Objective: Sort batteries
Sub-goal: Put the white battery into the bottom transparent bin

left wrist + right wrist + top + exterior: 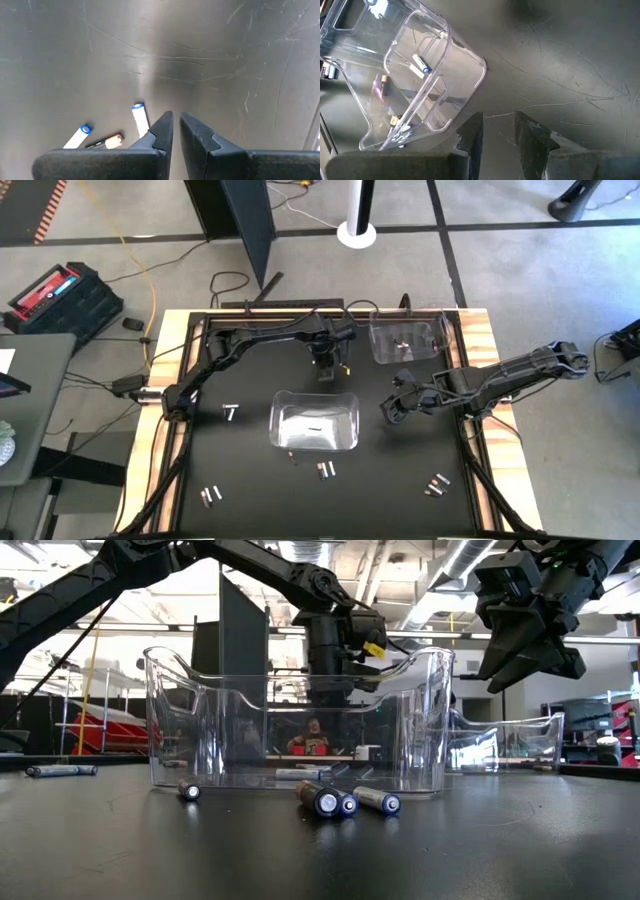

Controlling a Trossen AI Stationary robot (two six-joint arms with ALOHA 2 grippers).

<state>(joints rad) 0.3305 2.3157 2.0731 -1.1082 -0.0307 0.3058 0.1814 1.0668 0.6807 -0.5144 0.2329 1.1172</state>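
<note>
Sorting in progress: left gripper (323, 370), fingers clenched on nothing, hangs over loose batteries (141, 119) behind the near bin (315, 420), and should open before descending; right gripper (391, 408), half-spread and empty, waits beside that bin, other cells lying scattered in front.

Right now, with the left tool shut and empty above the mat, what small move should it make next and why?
Probably open the left tool and lower it toward the white battery lying just beside its tips. Its fingers are together with nothing between them, and loose batteries still lie on the mat outside the bins.
</note>
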